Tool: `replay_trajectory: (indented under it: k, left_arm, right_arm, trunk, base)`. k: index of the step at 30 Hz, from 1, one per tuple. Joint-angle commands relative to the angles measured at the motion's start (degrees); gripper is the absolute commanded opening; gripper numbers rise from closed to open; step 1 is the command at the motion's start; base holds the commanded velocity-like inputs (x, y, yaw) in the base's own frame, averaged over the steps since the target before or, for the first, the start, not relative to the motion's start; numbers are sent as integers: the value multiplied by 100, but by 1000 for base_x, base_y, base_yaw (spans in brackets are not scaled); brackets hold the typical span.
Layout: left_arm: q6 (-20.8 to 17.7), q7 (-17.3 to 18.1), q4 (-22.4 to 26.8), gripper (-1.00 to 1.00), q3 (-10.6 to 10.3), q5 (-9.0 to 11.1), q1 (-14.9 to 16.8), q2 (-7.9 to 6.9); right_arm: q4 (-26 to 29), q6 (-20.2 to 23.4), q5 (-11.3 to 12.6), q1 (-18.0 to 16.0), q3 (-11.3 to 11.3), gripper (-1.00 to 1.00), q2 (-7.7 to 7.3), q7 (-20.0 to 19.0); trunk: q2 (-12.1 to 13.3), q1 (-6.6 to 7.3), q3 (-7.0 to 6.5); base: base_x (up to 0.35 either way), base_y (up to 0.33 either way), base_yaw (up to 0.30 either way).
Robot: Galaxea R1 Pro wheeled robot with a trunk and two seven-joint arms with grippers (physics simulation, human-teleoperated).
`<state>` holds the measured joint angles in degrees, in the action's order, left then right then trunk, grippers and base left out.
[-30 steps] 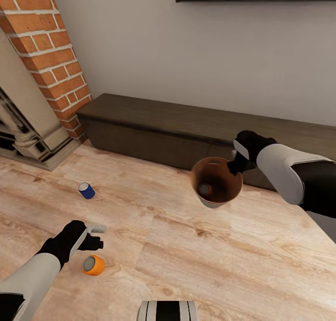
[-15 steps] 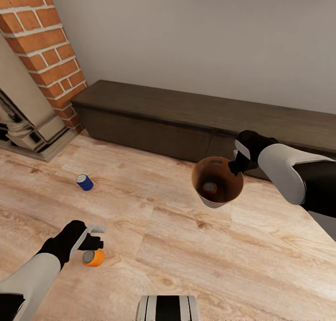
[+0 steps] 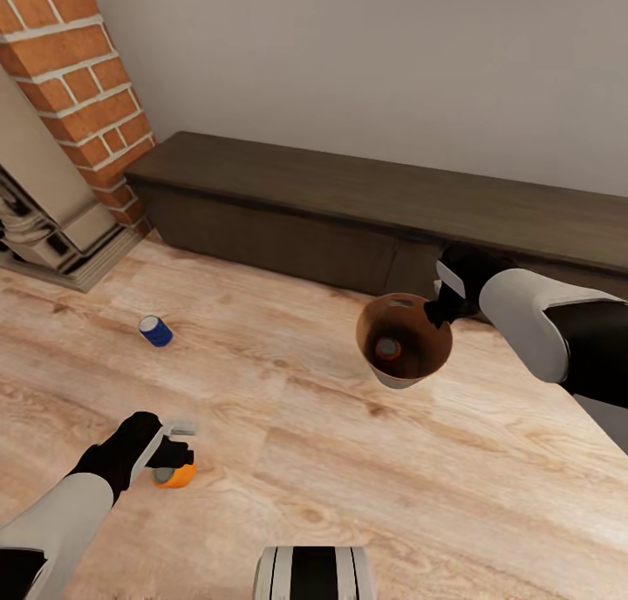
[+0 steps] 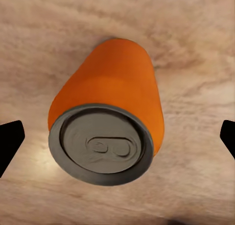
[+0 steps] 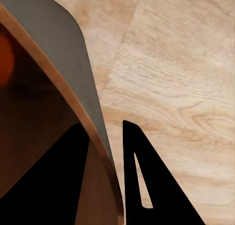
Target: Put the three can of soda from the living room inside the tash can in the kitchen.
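Note:
The orange can (image 3: 177, 476) stands upright on the wood floor, half hidden under my left gripper (image 3: 180, 443). In the left wrist view the orange can (image 4: 105, 122) stands between the wide-apart fingertips (image 4: 10, 144) of the open left gripper (image 4: 117, 141), its silvery top facing the camera. Farther off to the left, the blue can (image 3: 155, 330) also rests on the floor. My right gripper (image 3: 440, 310) holds the trash can (image 3: 404, 356) by its rim, above the floor. The dark reddish can (image 3: 388, 349) sits inside it. The right gripper (image 5: 105, 173) is shut across the trash can's wall (image 5: 58, 63).
A long dark low cabinet (image 3: 349, 207) runs along the pale wall behind. The red-brick fireplace (image 3: 70, 85) with its pale stone surround stands at the left. Part of my base (image 3: 314, 582) shows at the bottom edge. Open wood floor (image 3: 419, 487) lies to the right.
The head camera has shifted, so the whole scene slid upward. My left gripper has closed in over the orange can. The right arm still holds the trash can in the same pose.

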<state>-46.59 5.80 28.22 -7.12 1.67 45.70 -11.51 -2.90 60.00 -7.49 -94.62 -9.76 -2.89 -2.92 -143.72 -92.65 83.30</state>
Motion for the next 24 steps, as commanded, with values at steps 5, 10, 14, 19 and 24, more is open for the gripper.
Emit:
replay_trajectory:
  k: [5, 10, 14, 19, 24]
  left_arm:
    - [-1, 3, 6, 100, 0, 0, 0, 0]
    - [0, 1, 8, 100, 0, 0, 0, 0]
    - [-1, 0, 8, 100, 0, 0, 0, 0]
    - [-11, 4, 7, 100, 0, 0, 0, 0]
    - [52, 116, 65, -100, -3, 28, -6, -7]
  right_arm:
    - [0, 0, 20, -2, 10, -100, -4, 2]
    - [0, 0, 20, 3, 9, -100, -11, 2]
    - [0, 0, 20, 4, 9, -100, 0, 2]
    - [0, 0, 20, 5, 9, -100, 8, 2]
    - [0, 0, 20, 5, 9, -100, -4, 2]
  trunk:
    - [-2, -1, 41]
    - [-4, -3, 71]
    - [-9, -13, 162]
    - [-12, -19, 207]
    - [-12, -19, 207]
  base:
    - [0, 0, 0]
    - [0, 0, 0]
    - [0, 0, 0]
    - [0, 0, 0]
    - [0, 0, 0]
